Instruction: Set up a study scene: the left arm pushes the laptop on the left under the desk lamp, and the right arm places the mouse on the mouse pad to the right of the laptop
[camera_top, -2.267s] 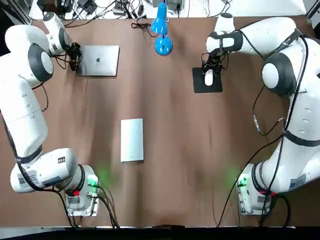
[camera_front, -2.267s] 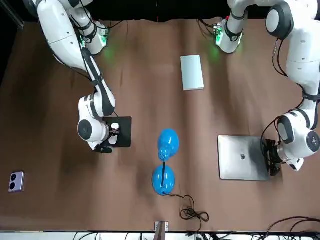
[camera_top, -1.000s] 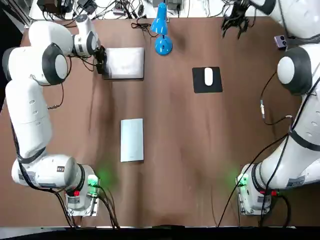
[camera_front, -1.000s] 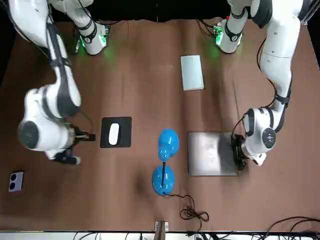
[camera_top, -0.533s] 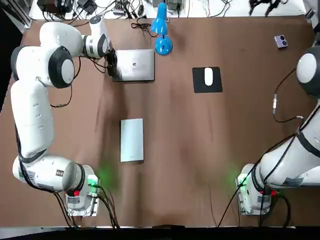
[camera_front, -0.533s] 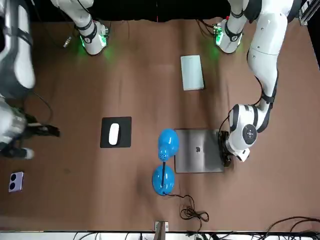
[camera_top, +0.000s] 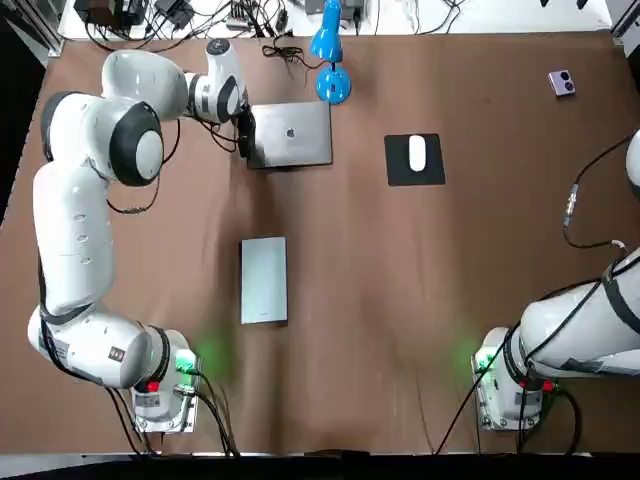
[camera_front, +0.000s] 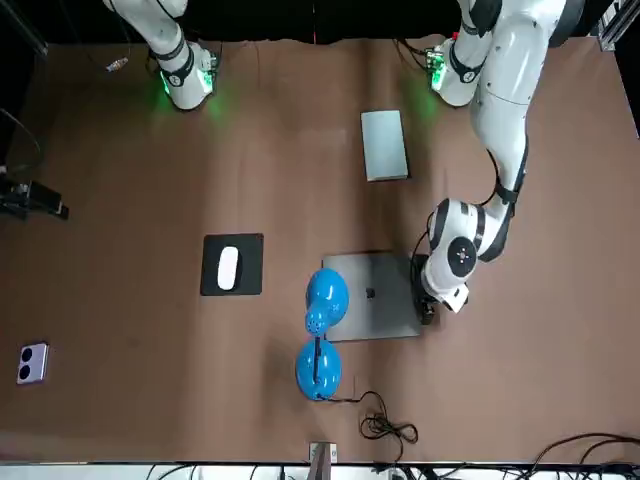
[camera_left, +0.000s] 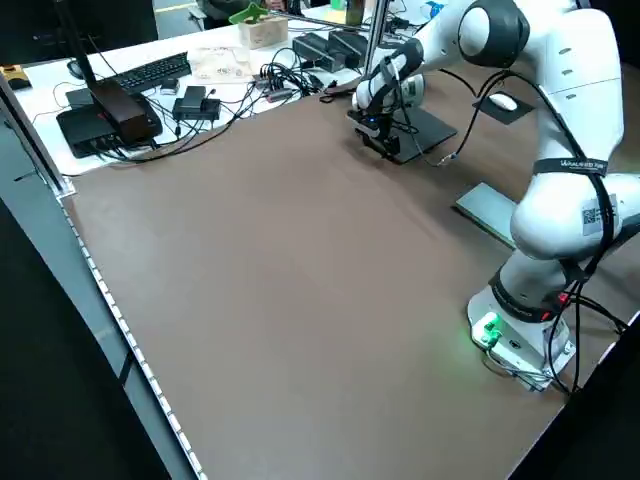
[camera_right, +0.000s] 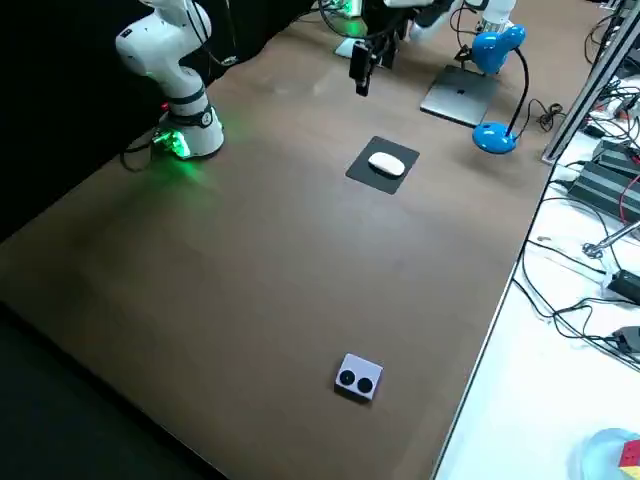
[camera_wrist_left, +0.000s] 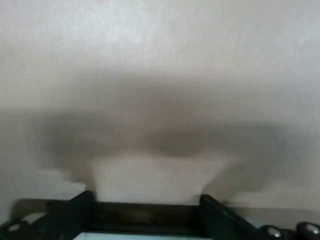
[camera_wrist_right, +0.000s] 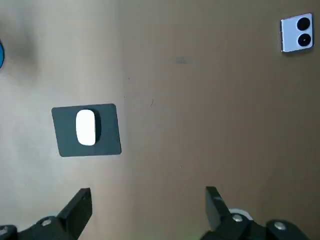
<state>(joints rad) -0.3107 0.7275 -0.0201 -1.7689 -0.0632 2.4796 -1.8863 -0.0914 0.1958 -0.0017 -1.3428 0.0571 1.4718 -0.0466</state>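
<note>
1. The left gripper (camera_top: 243, 135), fingers spread and holding nothing, sits against the laptop's left edge.
2. The laptop (camera_top: 293, 133) lies closed, its far right corner just beside the base of the desk lamp (camera_top: 333, 88). The push looks nearly complete.
3. Any remaining travel calls for a short, slow, straight shove, so that corner does not knock the base.
4. The mouse (camera_top: 417, 152) rests on the mouse pad (camera_top: 415, 176), to the laptop's right.
5. The right gripper (camera_wrist_right: 147, 192) hangs spread and empty, high over the table (camera_top: 400, 300).

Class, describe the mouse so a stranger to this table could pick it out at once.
On the brown table, find the blue desk lamp at the far side. To the robot's right of it lies a black mouse pad; the mouse is the small white oval on it.
</note>
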